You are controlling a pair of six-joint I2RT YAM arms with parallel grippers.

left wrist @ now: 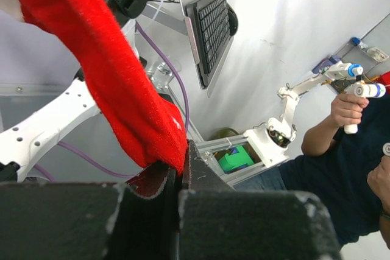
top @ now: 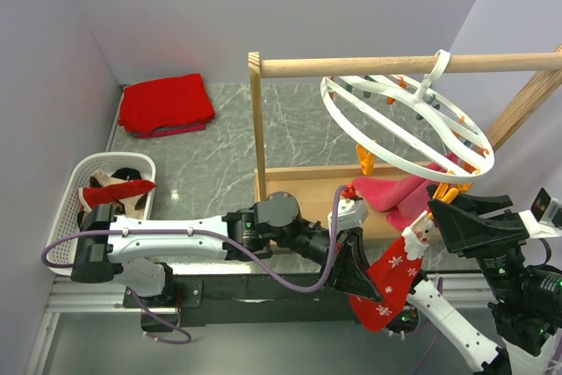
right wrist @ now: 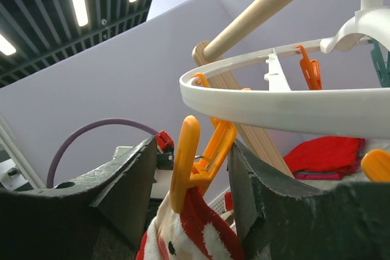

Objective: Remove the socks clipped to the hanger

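The hanger (top: 399, 120), a white ring with orange and teal pegs, hangs from the wooden rail; its rim also shows in the right wrist view (right wrist: 286, 105). A red-and-white sock (top: 399, 270) hangs from an orange peg (right wrist: 196, 159) at the ring's near edge. My left gripper (top: 358, 268) is shut on the lower end of this sock (left wrist: 122, 83), which is pinched between its fingers (left wrist: 198, 172). My right gripper (right wrist: 192, 147) is open with one finger on each side of the orange peg, above the sock's cuff (right wrist: 189, 238). A pink sock (top: 391, 191) hangs behind.
A wooden rail frame (top: 259, 129) stands mid-table. A white basket (top: 66, 191) at the left holds several socks. A folded red cloth (top: 167, 103) lies at the back left. A person (left wrist: 347, 150) with hand-held controllers is in the left wrist view.
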